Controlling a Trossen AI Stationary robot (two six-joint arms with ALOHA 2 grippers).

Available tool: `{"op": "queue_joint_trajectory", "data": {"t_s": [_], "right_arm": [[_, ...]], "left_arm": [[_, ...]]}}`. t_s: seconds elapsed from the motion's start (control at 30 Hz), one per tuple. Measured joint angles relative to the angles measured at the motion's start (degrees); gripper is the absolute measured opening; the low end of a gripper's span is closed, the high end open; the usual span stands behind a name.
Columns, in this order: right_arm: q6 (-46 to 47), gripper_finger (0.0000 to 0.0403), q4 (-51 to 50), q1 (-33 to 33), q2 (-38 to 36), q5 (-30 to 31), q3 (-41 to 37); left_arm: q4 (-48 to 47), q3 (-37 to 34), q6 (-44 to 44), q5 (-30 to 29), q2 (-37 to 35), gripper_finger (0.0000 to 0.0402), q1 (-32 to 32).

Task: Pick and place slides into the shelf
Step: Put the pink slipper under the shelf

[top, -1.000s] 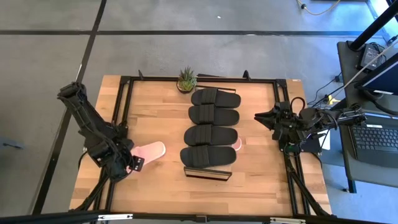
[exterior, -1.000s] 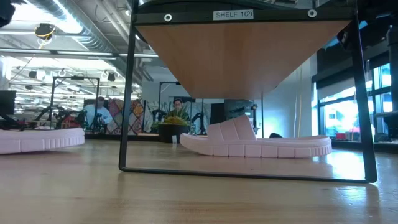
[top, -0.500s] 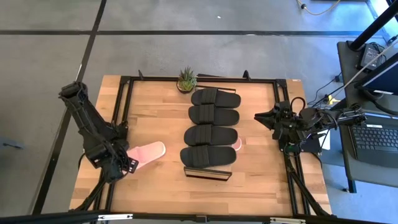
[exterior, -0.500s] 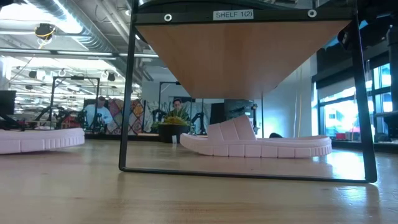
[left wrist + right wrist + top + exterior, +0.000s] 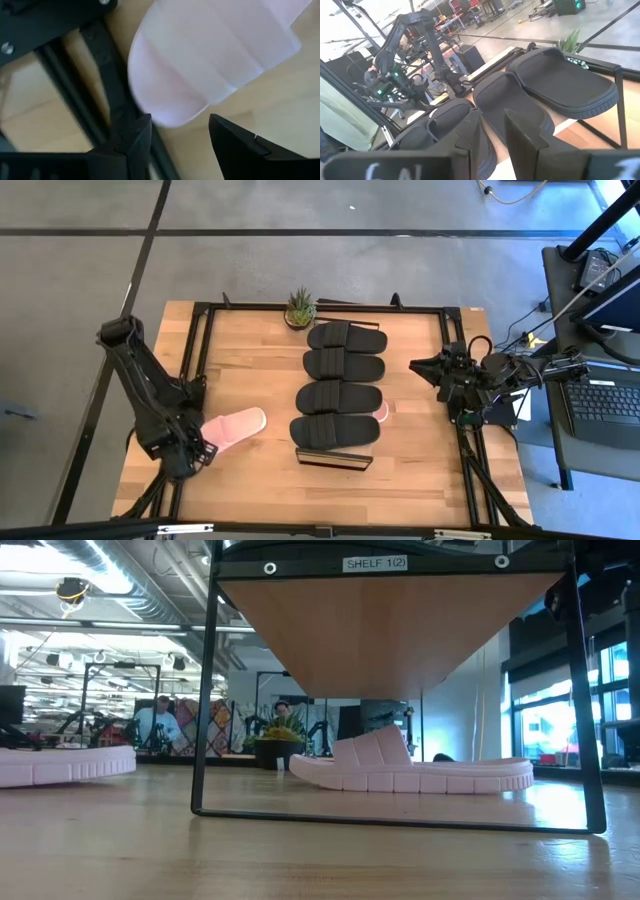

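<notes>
Slides mostly sit on the shelf (image 5: 332,461): four black slides (image 5: 334,398) lie in a row on its top, and one pink slide (image 5: 420,772) lies underneath on the table (image 5: 260,360). A second pink slide (image 5: 232,425) lies on the table well to the shelf's left. Its toe end sits just ahead of the left gripper (image 5: 177,131), whose jaws are open and empty. The step in hand looks like picking this slide; next the jaws must straddle it and close. The right gripper (image 5: 491,131) waits at the table's right edge, jaws narrowly parted, empty.

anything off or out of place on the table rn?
Nothing damaged. Four black slides sit in a row on the shelf; one pink slide lies beneath it, the other pink slide still out on the table by the open left gripper.
</notes>
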Motion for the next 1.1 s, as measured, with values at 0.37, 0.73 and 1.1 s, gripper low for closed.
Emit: {"op": "queue_joint_trajectory", "data": {"t_s": [0.37, 0.73, 1.1], "right_arm": [[2.9, 0.0087, 0.0, 0.0, 0.0, 0.15, 0.0], [4.47, 0.0087, 0.0, 0.0, 0.0, 0.15, 0.0], [3.42, 0.0087, 0.0, 0.0, 0.0, 0.15, 0.0]], "left_arm": [[12.14, -8.81, -0.2, 2.45, 2.89, 0.0188, 1.85], [15.31, -12.02, 0.08, -0.27, 2.85, 0.0188, 4.65], [7.0, -12.09, 1.15, -5.0, 2.85, 0.0188, 10.19]]}}
